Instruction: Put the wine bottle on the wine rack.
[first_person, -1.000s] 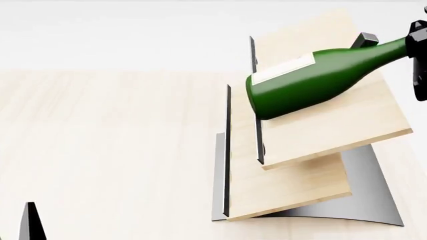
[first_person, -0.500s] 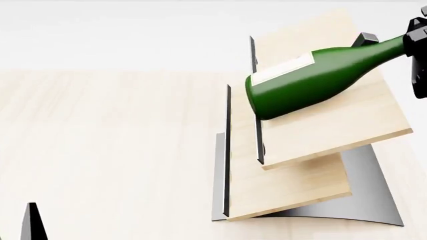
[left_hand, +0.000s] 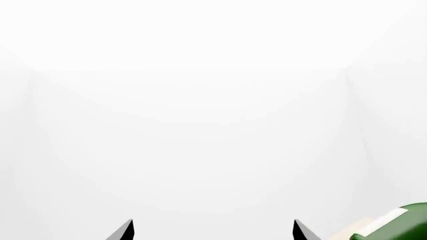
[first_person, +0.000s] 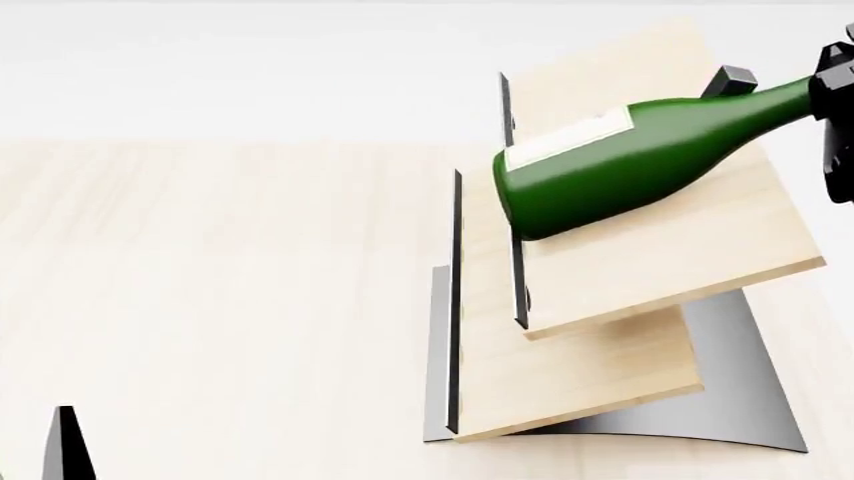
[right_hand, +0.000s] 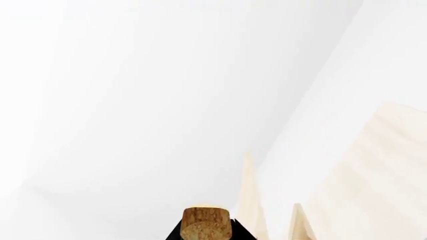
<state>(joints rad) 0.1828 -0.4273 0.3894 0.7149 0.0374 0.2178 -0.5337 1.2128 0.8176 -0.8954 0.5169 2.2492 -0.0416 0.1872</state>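
Left wrist view: the left gripper (left_hand: 212, 231) shows two dark fingertips spread apart, holding nothing.

Head view: the dark green glass wine bottle (first_person: 641, 160) lies tilted over the upper slanted board of the light wood wine rack (first_person: 627, 290), neck toward 2 o'clock, gripped by the black right gripper (first_person: 838, 80).

Right wrist view: the bottle's tan cork (right_hand: 207, 223) sits between the fingers.

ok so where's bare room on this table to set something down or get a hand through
Bare tabletop spreads wide beside the wine rack, from its black edge strips across to the left hand. It is crowded over the rack's upper board, where the wine bottle lies tilted with the right hand at its neck.
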